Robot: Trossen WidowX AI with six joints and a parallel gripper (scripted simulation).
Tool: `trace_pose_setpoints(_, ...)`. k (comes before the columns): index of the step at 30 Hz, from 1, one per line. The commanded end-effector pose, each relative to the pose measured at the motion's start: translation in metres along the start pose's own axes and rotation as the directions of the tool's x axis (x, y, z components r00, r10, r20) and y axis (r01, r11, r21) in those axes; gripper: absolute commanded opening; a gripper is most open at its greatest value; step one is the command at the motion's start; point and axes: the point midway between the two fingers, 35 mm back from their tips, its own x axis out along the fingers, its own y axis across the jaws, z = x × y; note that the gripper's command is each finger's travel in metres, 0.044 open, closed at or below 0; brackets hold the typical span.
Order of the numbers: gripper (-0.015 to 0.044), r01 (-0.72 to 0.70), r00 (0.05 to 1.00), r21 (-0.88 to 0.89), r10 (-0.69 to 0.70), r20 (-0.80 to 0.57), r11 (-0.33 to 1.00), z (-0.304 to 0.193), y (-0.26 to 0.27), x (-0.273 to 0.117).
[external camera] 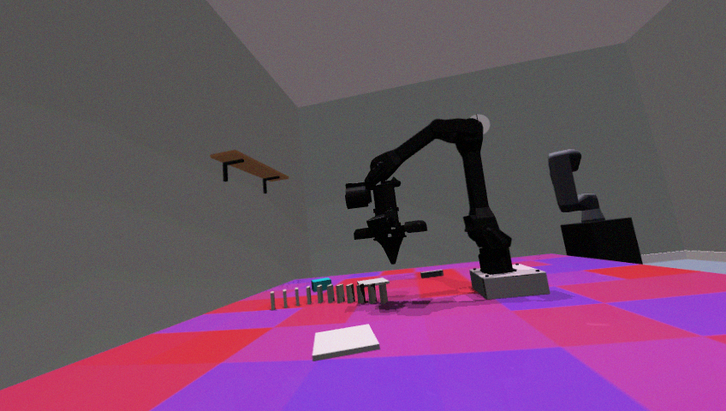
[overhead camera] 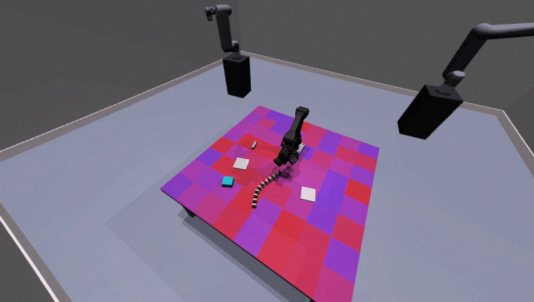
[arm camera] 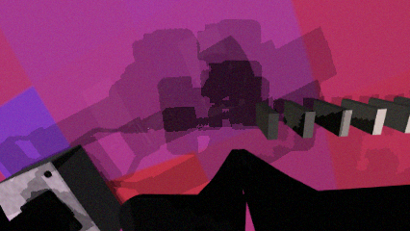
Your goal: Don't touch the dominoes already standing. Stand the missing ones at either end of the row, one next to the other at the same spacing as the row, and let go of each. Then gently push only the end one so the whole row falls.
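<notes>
A curved row of several pale dominoes stands upright. Its end domino nearest the arm's base (overhead camera: 279, 173) (external camera: 383, 294) (arm camera: 268, 120) is upright, and so is the domino at the far end (overhead camera: 254, 206) (external camera: 272, 300). The spacing looks fairly even. My gripper (external camera: 392, 263) (arm camera: 238, 155) is shut and empty, pointing down. It hangs above the table, higher than the dominoes, just beyond the row's end on the arm-base side. It touches no domino. No domino is seen lying beside the row.
A white square plate (overhead camera: 240, 163) (external camera: 373, 281) and a cyan block (overhead camera: 227, 182) (external camera: 321, 283) lie on one side of the row. Another white plate (overhead camera: 308, 194) (external camera: 346, 342) lies on the other. A small grey bar (overhead camera: 254, 145) (external camera: 431, 274) lies farther back.
</notes>
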Motion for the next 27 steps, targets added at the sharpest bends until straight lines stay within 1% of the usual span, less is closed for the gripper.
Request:
trace_pose_setpoints(1, 0.0000, 0.000, 1.000, -0.004, 0.000, 0.000, 1.000, 0.0000, 0.0002, 0.0004)
trace_pose_setpoints(27, 0.0000, 0.000, 1.000, -0.004, 0.000, 0.001, 1.000, 0.0002, -0.0002, 0.0031)
